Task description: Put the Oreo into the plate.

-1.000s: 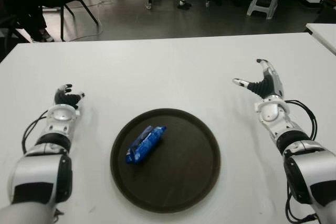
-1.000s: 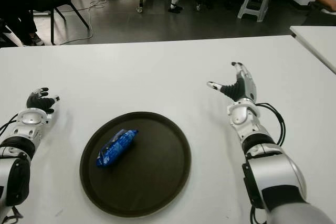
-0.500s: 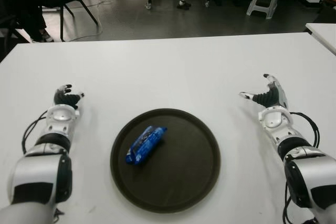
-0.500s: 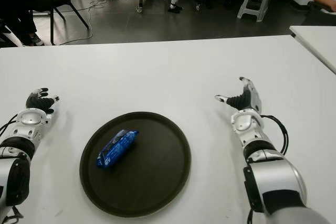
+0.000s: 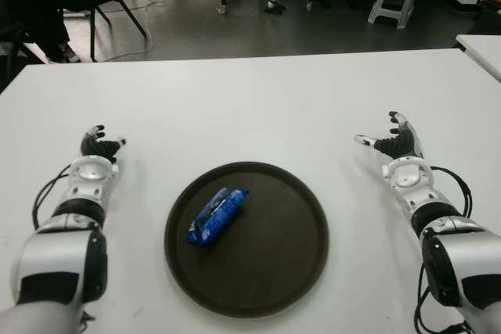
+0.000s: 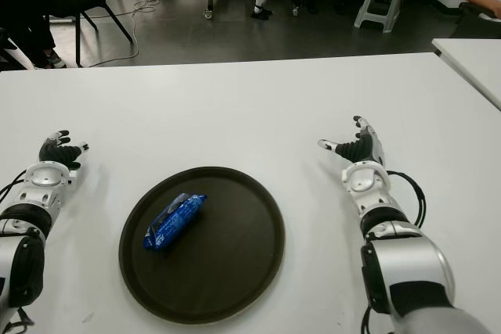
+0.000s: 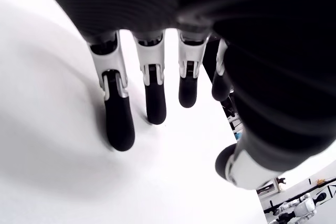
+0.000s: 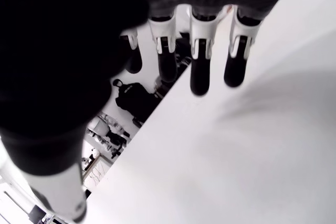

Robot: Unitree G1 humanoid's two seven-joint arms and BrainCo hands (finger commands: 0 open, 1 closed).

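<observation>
Near the front edge of the worktop point(image 5: 258, 99) sits the round dark plate point(image 5: 297, 271), and the blue Oreo pack point(image 5: 217, 214) already lies inside it, on its left half, so the task looks finished. No writing on the wrapper can be read. Farther back, the left hand point(image 5: 98, 146) near the left edge and the right hand point(image 5: 394, 140) toward the right edge both have fingers spread, holding nothing.

Oreo point(image 5: 216, 214): blue packet, lying flat, diagonal | inside dark round plate point(image 5: 282, 271), left half
</observation>
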